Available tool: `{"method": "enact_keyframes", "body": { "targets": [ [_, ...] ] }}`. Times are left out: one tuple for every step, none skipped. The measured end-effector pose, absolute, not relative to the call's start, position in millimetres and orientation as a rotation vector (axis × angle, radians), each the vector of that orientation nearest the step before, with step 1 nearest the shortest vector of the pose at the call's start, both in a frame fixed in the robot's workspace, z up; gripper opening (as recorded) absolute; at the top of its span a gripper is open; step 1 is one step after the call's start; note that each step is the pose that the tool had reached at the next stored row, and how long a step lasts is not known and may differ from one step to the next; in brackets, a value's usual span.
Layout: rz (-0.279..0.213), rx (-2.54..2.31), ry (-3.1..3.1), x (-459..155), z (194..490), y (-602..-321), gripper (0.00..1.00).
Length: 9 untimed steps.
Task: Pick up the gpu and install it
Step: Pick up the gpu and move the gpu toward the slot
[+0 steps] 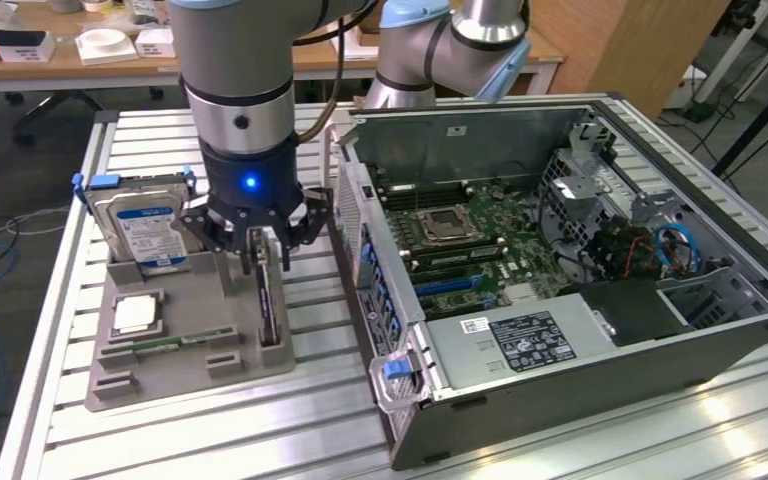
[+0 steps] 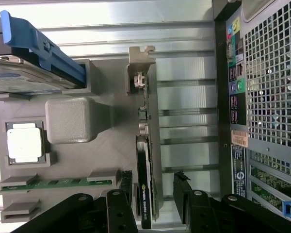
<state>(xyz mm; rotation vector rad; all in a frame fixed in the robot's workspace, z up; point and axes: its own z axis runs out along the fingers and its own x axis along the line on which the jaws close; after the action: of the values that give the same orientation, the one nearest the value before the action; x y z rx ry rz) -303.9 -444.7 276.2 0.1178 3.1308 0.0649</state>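
Gripper [image 1: 264,262] astride the gpu [image 2: 145,160]
We saw fingers [image 2: 120,208] wide, gpu between them; the wrist view read NVIDIA.

arm [image 1: 240,100]: is held vertical, wrist is pointed straight down | hand [image 1: 263,252]: is held low, is opened wide | fingers [image 2: 117,208]: black, are spread apart, tips are directed downward

Your black gripper [image 1: 264,258] masks the top of the thin dark circuit card [image 1: 269,310]; the wrist view shows both ends.
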Motion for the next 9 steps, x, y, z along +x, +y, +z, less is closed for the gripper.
{"method": "enact_keyframes", "body": {
  "targets": [
    [0.065,0.118,3.131,-303.9,275.7,-444.7,0.47],
    [0.065,0.118,3.131,-303.9,275.3,-444.7,0.47],
    [0.065,0.118,3.131,-303.9,274.9,-444.7,0.47],
    [0.065,0.118,3.131,-303.9,274.5,-444.7,0.47],
    [0.065,0.118,3.131,-303.9,274.1,-444.7,0.47],
    [0.065,0.118,3.131,-303.9,273.6,-444.7,0.47],
    [0.065,0.118,3.131,-303.9,273.2,-444.7,0.47],
    [0.065,0.118,3.131,-303.9,272.9,-444.7,0.47],
    [0.065,0.118,3.131,-303.9,272.4,-444.7,0.47]
  ]
}}
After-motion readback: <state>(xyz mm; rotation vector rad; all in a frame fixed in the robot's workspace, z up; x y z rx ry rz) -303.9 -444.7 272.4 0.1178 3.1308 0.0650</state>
